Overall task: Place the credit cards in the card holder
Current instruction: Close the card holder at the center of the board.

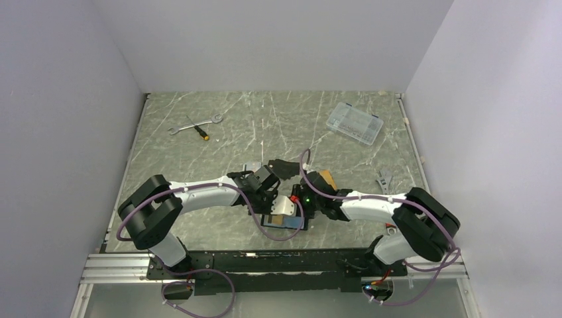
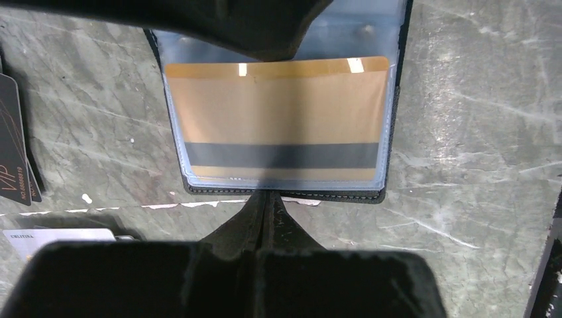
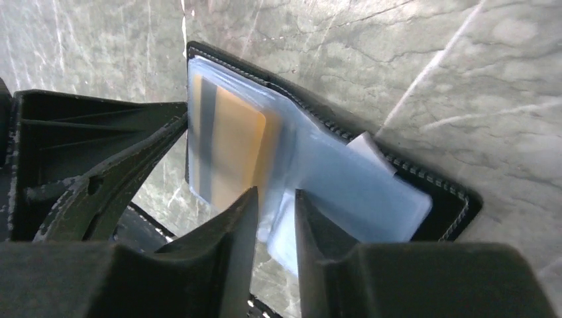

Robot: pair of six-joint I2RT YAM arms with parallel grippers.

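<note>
The card holder (image 2: 391, 119) lies open on the table, its clear sleeves facing up. An orange-tan credit card (image 2: 278, 112) with a black stripe sits inside one sleeve. In the right wrist view that same card (image 3: 232, 142) shows at the holder's (image 3: 450, 199) left side. My left gripper (image 2: 268, 195) is shut on the holder's left edge, holding it. My right gripper (image 3: 275, 202) hangs over the holder with its jaws a narrow gap apart, and the edge of a clear sleeve (image 3: 351, 189) lies between them. Another orange card (image 1: 326, 178) lies just beyond the arms.
A black VIP card (image 2: 13, 149) and a white card (image 2: 59, 235) lie behind the holder. A flat black piece (image 1: 286, 166) is behind the grippers. Farther back are a wrench with a screwdriver (image 1: 196, 125) and a clear plastic box (image 1: 355, 122). A grey tool (image 1: 384, 179) lies at the right.
</note>
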